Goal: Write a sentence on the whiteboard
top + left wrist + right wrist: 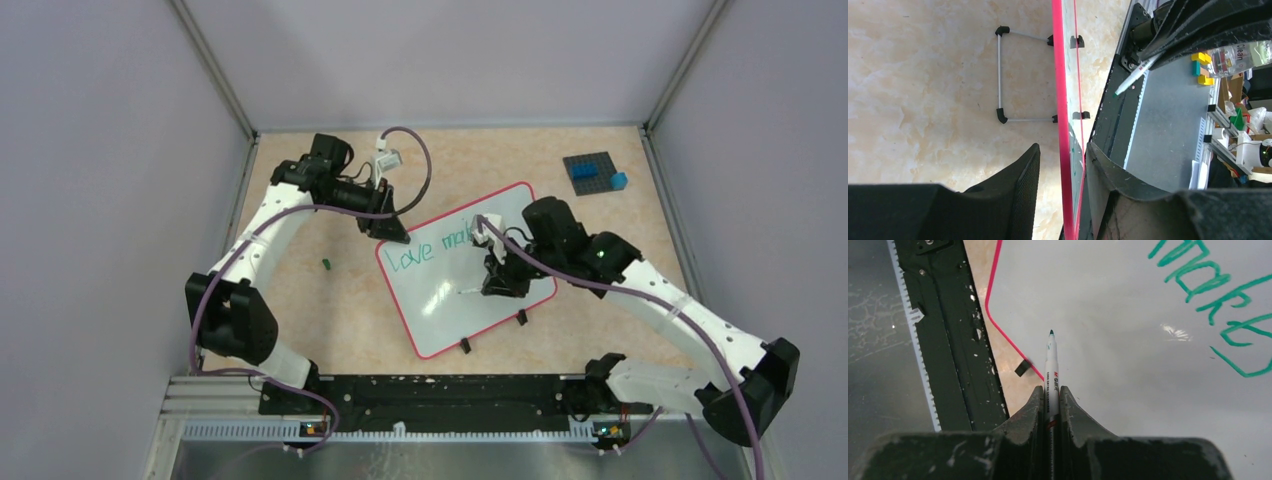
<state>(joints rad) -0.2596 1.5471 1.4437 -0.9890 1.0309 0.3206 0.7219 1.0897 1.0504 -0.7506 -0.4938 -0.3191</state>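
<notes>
Likely the whiteboard point(450, 310) is light, stiff, slick; grip its edge, which left gripper point(1063, 150) straddles spread; right gripper point(1052, 392) pinches marker point(1051, 360).

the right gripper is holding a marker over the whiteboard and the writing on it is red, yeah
Not quite: the writing is green, not red, as the right wrist view shows. The right gripper does hold a marker over the whiteboard.

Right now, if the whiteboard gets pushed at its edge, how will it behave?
The whiteboard looks like a thin rigid panel, so it probably won't flex. Apparently propped on small black feet and a thin wire stand, it may slide or rock easily. Its glossy face looks slippery to grip.
</notes>
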